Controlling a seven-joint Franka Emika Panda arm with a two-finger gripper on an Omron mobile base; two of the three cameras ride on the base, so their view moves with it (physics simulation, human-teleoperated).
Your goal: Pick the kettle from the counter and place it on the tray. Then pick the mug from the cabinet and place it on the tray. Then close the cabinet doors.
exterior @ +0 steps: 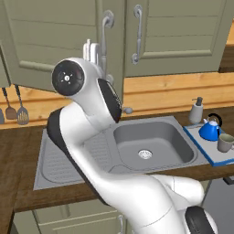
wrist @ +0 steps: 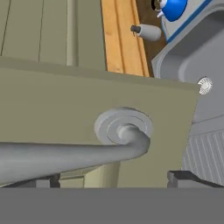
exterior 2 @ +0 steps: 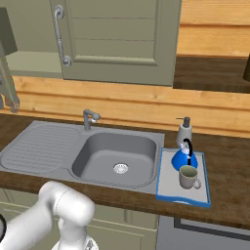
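Gripper (wrist: 113,180) at left cabinet door handle (wrist: 65,155); kettle (exterior 2: 184,157) and mug (exterior 2: 188,177) on tray (exterior 2: 168,188).

In the hand view the two dark fingertips (wrist: 186,178) stand wide apart, both on the same side of the silver bar handle, with nothing clamped (contact with the bar cannot be confirmed, as the grey band cuts off the fingertips' lower parts). In the left base view the arm's wrist hides the gripper and part of the left door (exterior: 55,41), which stands ajar; the right door (exterior: 183,36) appears shut. The blue kettle and grey mug sit on the tray right of the sink (exterior 2: 114,156), the kettle partly masking the soap bottle (exterior 2: 184,132). The cabinet interior is partly visible.
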